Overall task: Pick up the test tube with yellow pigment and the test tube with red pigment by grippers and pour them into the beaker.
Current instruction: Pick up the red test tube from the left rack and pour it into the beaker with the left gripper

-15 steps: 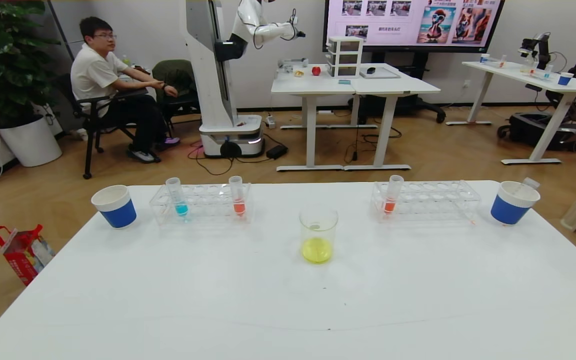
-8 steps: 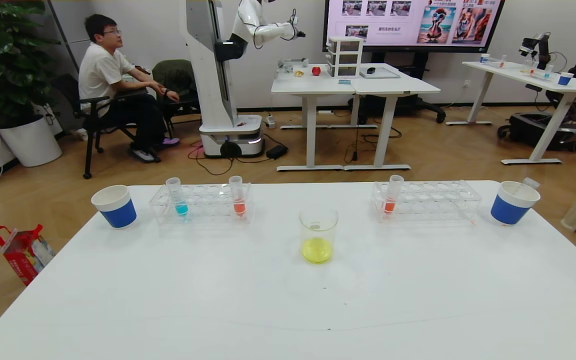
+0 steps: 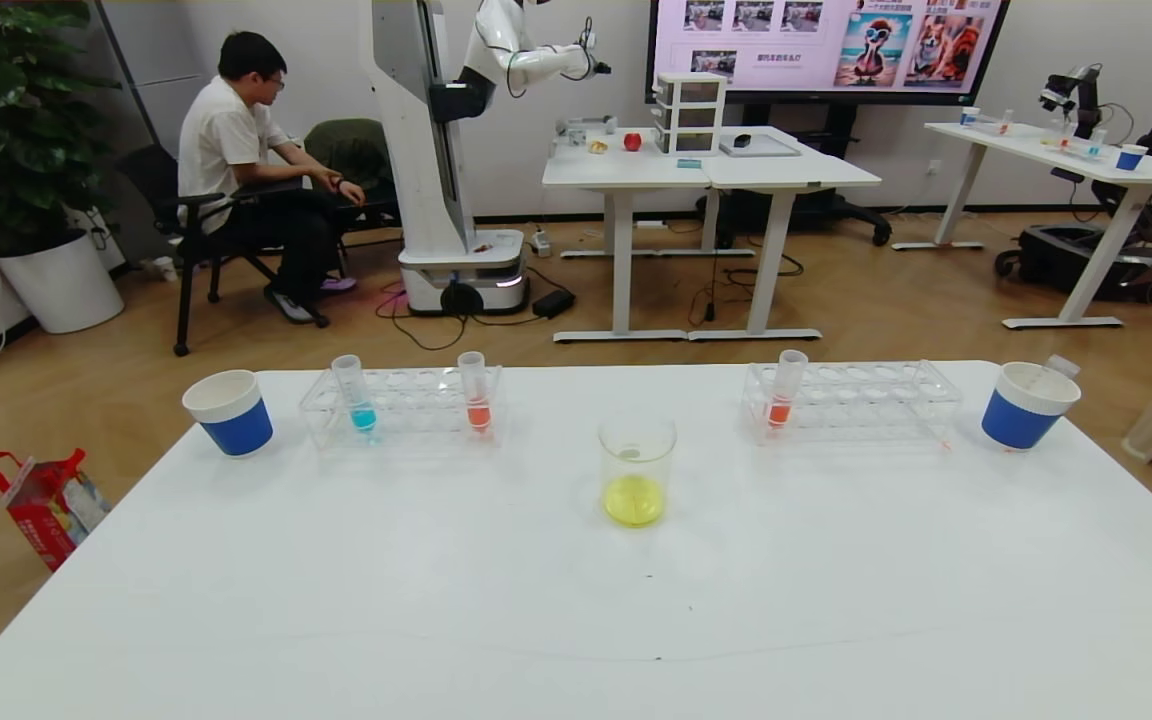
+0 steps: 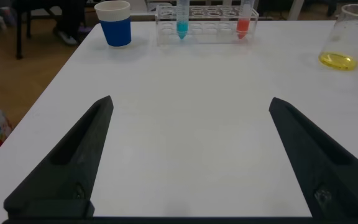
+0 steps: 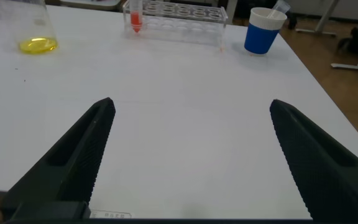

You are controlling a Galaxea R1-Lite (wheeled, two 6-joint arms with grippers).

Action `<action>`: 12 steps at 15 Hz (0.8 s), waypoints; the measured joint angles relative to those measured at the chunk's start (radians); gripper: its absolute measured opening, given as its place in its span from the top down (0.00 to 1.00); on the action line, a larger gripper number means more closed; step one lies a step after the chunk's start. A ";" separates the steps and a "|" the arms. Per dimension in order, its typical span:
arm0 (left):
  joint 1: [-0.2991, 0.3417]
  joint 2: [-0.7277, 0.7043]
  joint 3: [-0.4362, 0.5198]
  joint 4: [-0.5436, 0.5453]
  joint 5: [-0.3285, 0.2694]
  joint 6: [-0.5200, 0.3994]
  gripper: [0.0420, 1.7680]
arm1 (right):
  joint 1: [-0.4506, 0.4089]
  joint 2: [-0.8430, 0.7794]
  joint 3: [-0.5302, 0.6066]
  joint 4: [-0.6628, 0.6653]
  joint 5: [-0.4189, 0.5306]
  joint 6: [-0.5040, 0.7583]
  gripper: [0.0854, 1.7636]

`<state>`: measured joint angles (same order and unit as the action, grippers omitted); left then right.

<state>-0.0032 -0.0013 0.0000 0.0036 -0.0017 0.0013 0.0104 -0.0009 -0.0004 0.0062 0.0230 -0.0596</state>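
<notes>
Neither arm visible from the head camera; each gripper seen only through its own wrist camera, fingers cut off at the picture edges. Left gripper (image 4: 188,155) spread wide over bare white table (image 3: 576,620), two matte black wedge-shaped fingers (image 4: 73,165) well apart, nothing between them. Right gripper (image 5: 191,155) likewise spread wide and empty above the table's right part, ribbed inner faces on its black fingers (image 5: 73,162).

Beaker (image 3: 636,470) at the table's middle: clear glass cylinder with flared rim, a shallow pool of bright yellow-green liquid at the bottom. No separate tube with yellow liquid to be found on the table. Something pale and slim poking out of the right blue paper cup (image 3: 1026,405), too small to identify.

Left clear plastic rack (image 3: 401,405) behind and left of the beaker, holding an upright tube of blue liquid (image 3: 353,392) near its left end and a test tube with red pigment (image 3: 475,390) toward its right end. Right clear rack (image 3: 851,400) behind and right of the beaker, with a second red-orange tube (image 3: 786,388) tilted slightly at its left end. Left blue paper cup (image 3: 229,412) with white rim just beside the left rack.

Beyond the table: wooden floor, a seated person (image 3: 246,170), a white robot (image 3: 446,150), a potted plant (image 3: 16,130), and a red bag (image 3: 46,505) on the floor.
</notes>
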 joint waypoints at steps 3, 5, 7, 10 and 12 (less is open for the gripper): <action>0.000 0.000 0.000 0.000 0.000 -0.001 0.01 | 0.000 0.000 0.000 0.000 0.000 0.000 0.02; 0.001 0.005 -0.025 0.018 0.004 0.000 0.01 | 0.000 0.000 0.000 0.000 0.000 0.000 0.02; 0.000 0.055 -0.096 0.014 0.006 -0.002 0.01 | 0.000 0.000 0.000 0.000 0.000 0.000 0.02; -0.011 0.237 -0.255 -0.023 0.006 -0.007 0.01 | 0.000 0.000 0.000 0.000 -0.001 0.000 0.02; -0.015 0.410 -0.340 -0.114 0.006 -0.007 0.01 | 0.000 0.000 0.000 0.000 0.000 0.000 0.02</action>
<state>-0.0183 0.4089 -0.3404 -0.1104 0.0038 -0.0057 0.0104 -0.0009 0.0000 0.0057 0.0226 -0.0591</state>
